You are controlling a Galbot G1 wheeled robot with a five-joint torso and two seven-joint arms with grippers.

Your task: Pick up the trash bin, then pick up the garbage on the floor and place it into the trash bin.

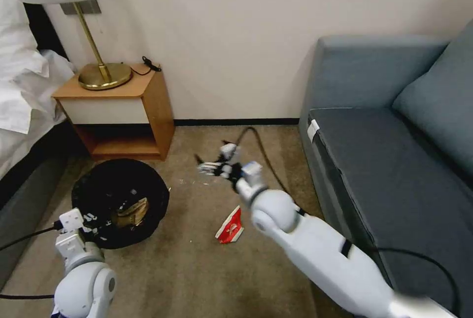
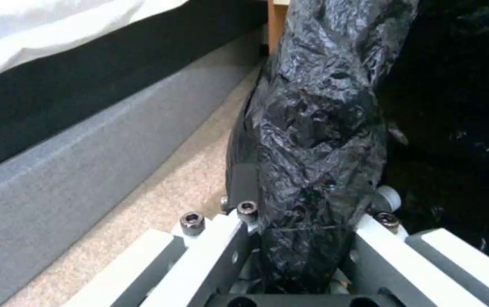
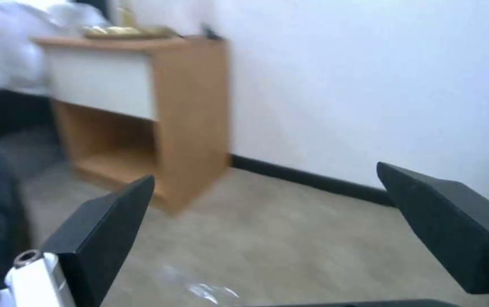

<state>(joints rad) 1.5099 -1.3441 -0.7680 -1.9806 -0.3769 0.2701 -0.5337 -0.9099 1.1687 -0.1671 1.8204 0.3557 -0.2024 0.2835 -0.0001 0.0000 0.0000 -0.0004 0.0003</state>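
The trash bin, low and round with a black bag liner, stands on the carpet in front of the nightstand. A tan paper wad lies inside it. My left gripper is shut on the bin's near rim; in the left wrist view the crumpled black liner is clamped between the fingers of that gripper. A red-and-white packet of garbage lies on the floor to the right of the bin. My right gripper hangs open above the carpet beyond the packet, and its black fingers are spread wide with nothing between them.
A wooden nightstand with a brass lamp stands against the wall behind the bin. The bed runs along the left and a grey sofa along the right. A black cable trails over the carpet by the sofa.
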